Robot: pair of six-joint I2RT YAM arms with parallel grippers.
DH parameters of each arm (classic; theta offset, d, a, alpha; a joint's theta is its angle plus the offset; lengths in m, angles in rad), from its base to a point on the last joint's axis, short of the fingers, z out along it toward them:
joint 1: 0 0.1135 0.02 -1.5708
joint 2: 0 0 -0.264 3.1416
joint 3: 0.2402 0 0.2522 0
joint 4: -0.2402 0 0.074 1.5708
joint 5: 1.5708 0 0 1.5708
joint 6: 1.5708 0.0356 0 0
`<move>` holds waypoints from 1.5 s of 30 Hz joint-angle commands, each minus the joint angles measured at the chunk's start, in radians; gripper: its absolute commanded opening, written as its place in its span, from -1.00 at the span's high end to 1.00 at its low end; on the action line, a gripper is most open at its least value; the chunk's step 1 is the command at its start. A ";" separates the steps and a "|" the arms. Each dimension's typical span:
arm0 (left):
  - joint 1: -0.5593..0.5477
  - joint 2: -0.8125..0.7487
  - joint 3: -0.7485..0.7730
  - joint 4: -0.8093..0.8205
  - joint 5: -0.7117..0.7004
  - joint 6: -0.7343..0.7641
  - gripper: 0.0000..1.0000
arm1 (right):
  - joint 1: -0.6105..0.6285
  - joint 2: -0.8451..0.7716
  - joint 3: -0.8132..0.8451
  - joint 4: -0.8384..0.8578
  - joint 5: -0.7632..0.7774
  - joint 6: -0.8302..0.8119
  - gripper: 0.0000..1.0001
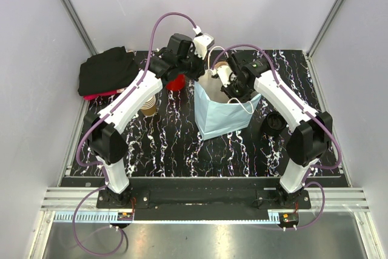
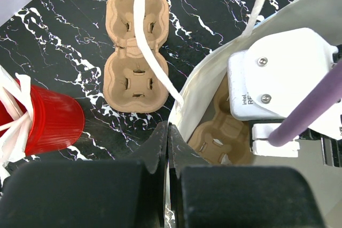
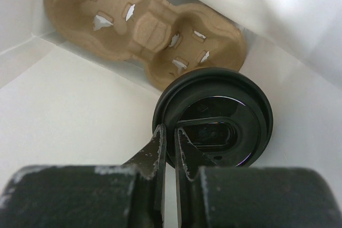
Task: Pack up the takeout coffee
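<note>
**Surface and room.** A black bench [image 1: 182, 144] veined with white is carrying the lot; plain white walls [image 1: 212, 4] on aluminium framing are closing it in on three sides.

**Arms, two.** Both are reaching toward the middle of the bench.
- The left end effector [image 2: 167, 137] is pressing its fingers together, pinching the rim of the paper bag [image 1: 218, 119].
- The right end effector [image 3: 170, 142] is reaching down inside the bag. Its fingers are showing only a thin slit between them, nipping the rim of the black lid.

**Takeout coffee, one** [image 3: 224, 110]. It is sitting inside the bag beside a carrier. Only its black lid is showing from above.

**Paper bag, one.** Pale blue outside and white inside, it is trailing two white cord handles [image 2: 147, 41].

**Moulded-pulp cup carriers, two.** One is lying on the bench [image 2: 133, 62] just outside the bag. The other is lying inside the bag [image 3: 133, 20].

**Red plastic cup, one** [image 2: 53, 124]. It is holding white utensils [image 2: 10, 105], near the bench carrier.

**Black cloth, one** [image 1: 109, 71]. It is sitting bunched at the far left corner.

**Tan cup stack, one** [image 1: 148, 106]. It is showing partly under the left arm.

**Black round item, one** [image 1: 276, 122]. It is sitting to the right of the bag; its kind cannot be told.
</note>
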 commanded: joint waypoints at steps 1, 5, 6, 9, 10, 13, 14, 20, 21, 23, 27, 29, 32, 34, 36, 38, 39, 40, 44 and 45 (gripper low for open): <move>0.000 -0.054 -0.004 0.029 0.005 -0.009 1.00 | -0.005 -0.024 -0.014 0.003 0.042 -0.009 1.00; -0.002 -0.055 -0.004 0.029 0.008 -0.008 1.00 | -0.005 -0.025 -0.020 0.023 0.046 -0.010 1.00; -0.002 -0.055 -0.005 0.029 0.006 -0.009 1.00 | -0.004 -0.025 -0.026 0.029 0.046 -0.013 1.00; 0.000 -0.055 -0.008 0.029 0.009 -0.008 1.00 | -0.004 -0.031 -0.043 0.053 0.045 -0.021 1.00; -0.002 -0.055 -0.008 0.029 0.009 -0.009 1.00 | -0.004 -0.033 -0.048 0.066 0.045 -0.021 1.00; 0.000 -0.057 -0.008 0.029 0.011 -0.008 1.00 | -0.005 -0.042 -0.064 0.090 0.045 -0.026 1.00; -0.002 -0.055 -0.008 0.030 0.012 -0.008 1.00 | -0.005 -0.047 -0.072 0.093 0.045 -0.026 1.00; -0.003 -0.054 -0.007 0.030 0.014 -0.009 1.00 | -0.005 -0.065 -0.109 0.133 0.040 -0.035 1.00; -0.003 -0.054 -0.007 0.029 0.012 -0.011 1.00 | -0.004 -0.067 -0.113 0.138 0.035 -0.035 1.00; -0.003 -0.052 -0.007 0.030 0.015 -0.009 1.00 | -0.005 -0.076 -0.123 0.152 0.031 -0.038 1.00; -0.006 -0.051 -0.007 0.030 0.014 -0.009 1.00 | -0.004 -0.091 -0.141 0.176 0.026 -0.049 1.00; -0.006 -0.051 -0.007 0.029 0.014 -0.008 1.00 | -0.005 -0.099 -0.158 0.198 0.025 -0.053 1.00; -0.006 -0.051 -0.007 0.029 0.014 -0.008 1.00 | -0.005 -0.108 -0.163 0.210 0.025 -0.055 1.00; -0.006 -0.051 -0.007 0.029 0.014 -0.008 1.00 | -0.005 -0.108 -0.163 0.215 0.022 -0.055 1.00; -0.009 -0.051 -0.007 0.029 0.012 -0.006 1.00 | -0.005 -0.108 -0.163 0.216 0.020 -0.056 1.00; -0.009 -0.049 -0.007 0.030 0.012 -0.005 1.00 | -0.005 -0.105 -0.163 0.218 0.017 -0.058 1.00; -0.009 -0.051 -0.007 0.029 0.012 -0.006 1.00 | -0.005 -0.105 -0.163 0.218 0.014 -0.058 1.00; -0.011 -0.051 -0.007 0.030 0.012 -0.006 1.00 | -0.005 -0.104 -0.163 0.219 0.012 -0.058 1.00; -0.013 -0.049 -0.005 0.029 0.014 -0.006 1.00 | -0.004 -0.105 -0.160 0.221 0.008 -0.061 1.00; -0.013 -0.049 -0.007 0.029 0.012 -0.006 1.00 | -0.005 -0.105 -0.160 0.222 0.005 -0.061 1.00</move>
